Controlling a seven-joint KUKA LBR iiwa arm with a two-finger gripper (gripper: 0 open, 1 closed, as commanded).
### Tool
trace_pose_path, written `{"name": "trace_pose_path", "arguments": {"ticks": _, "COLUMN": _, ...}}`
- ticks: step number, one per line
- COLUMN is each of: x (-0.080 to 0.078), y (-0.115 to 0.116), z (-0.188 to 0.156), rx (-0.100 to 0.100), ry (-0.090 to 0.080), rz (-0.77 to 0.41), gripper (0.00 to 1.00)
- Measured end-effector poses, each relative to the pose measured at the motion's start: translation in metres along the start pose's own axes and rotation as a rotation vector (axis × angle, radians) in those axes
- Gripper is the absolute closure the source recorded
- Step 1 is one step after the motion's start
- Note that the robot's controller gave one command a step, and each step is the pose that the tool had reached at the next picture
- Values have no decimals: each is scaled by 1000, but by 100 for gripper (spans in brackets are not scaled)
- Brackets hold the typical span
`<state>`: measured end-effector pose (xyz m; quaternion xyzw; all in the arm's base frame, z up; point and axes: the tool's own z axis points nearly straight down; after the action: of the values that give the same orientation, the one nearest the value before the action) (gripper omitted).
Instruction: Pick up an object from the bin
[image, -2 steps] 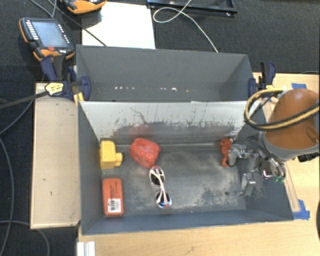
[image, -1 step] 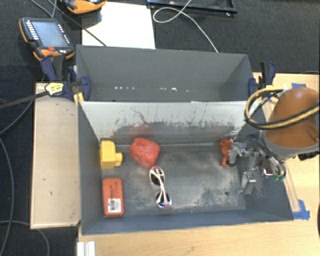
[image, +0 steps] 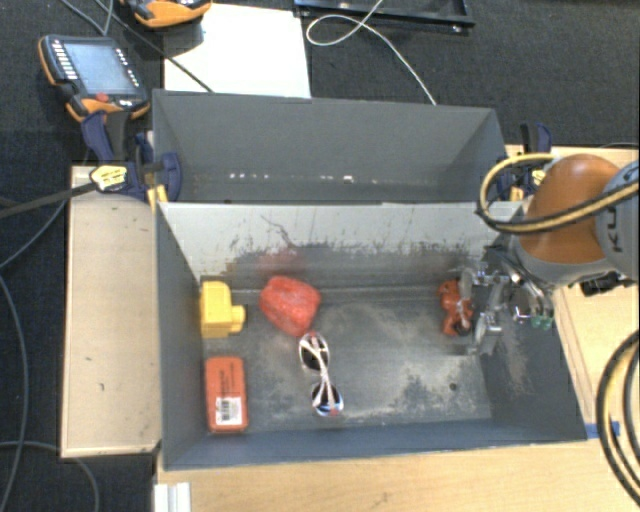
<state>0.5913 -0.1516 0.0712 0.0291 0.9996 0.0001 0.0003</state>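
The pincer (image: 482, 318) is seen low inside the bin (image: 330, 140), at the 3 o'clock side of the floor, close under the right wall. A small orange-red thing (image: 453, 305) lies right against it on its 9 o'clock side; whether it is gripped or only touched cannot be told. Whether the pincer is set wide or narrow cannot be told either, since its tip is lost among the metal parts of the wrist.

The step in hand is judged to be the grasp itself, down at the floor, with the lift not yet made. The orange-red thing is taken to be the likely pick, as nothing else lies near. For the next move a firm hold would first have to be made sure of. Then a straight rise is called for, kept clear of the right wall, against which the thing could be knocked loose.

The rest of the bin's contents are found well apart, towards 9 o'clock:
- a yellow block (image: 219, 308) near the left wall
- a red lump (image: 290, 303) just beside it, at its 3 o'clock
- white glasses (image: 320, 375) at the lump's 5 o'clock, near the floor's middle
- an orange box (image: 226, 393) with a white label, at 7 o'clock by the near corner

Nothing is stacked; each thing lies alone on the floor
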Motion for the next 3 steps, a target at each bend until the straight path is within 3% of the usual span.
{"name": "trace_pose_path", "arguments": {"ticks": 1, "x": 0, "y": 10, "z": -59, "rx": -1, "ry": -10, "rz": 481, "gripper": 0}}
{"name": "trace_pose_path", "arguments": {"ticks": 2, "x": 13, "y": 21, "z": -29, "rx": -1, "ry": 0, "rz": 197, "gripper": 0}}
{"name": "trace_pose_path", "arguments": {"ticks": 3, "x": -1, "y": 16, "z": 1, "rx": -2, "ry": -12, "rz": 533, "gripper": 0}}
